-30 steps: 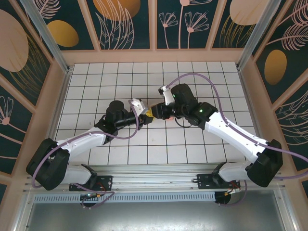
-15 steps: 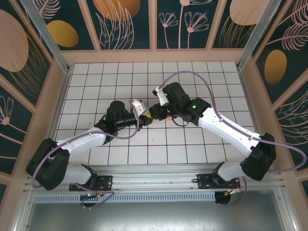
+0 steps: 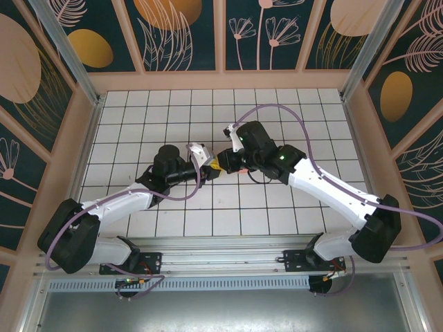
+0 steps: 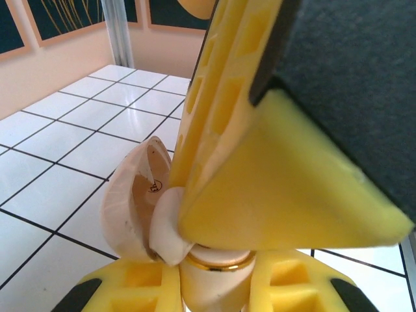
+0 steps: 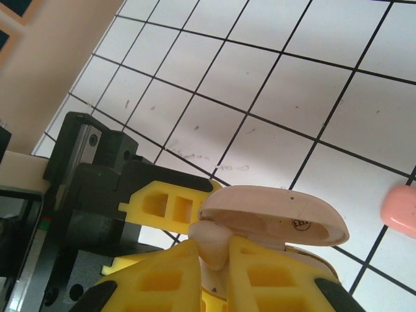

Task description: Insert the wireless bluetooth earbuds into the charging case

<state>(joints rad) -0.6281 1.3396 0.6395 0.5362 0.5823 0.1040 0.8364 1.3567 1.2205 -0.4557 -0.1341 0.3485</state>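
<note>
Top external view: both arms reach in to the middle of the tiled table point(image 3: 138, 111), with the left gripper point(image 3: 212, 166) and right gripper point(image 3: 227, 162) tip to tip and nearly touching. Left wrist view: the left gripper's yellow fingers point(image 4: 159, 286) are closed on the body of the charging case point(image 4: 211, 286). The case stands upright between them, a gold ring at its mouth, and its lid point(image 4: 130, 201) is swung open to the left. Right wrist view: the right gripper's jaws are closed on one pale earbud point(image 5: 209, 242). It is pinched between the yellow fingertips and held right at the mouth of the case, just under the open lid. Whether it sits in its pocket I cannot tell. A salmon-pink rounded block point(image 5: 400, 211) lies on a tile at the right edge of that view, apart from the case.
</note>
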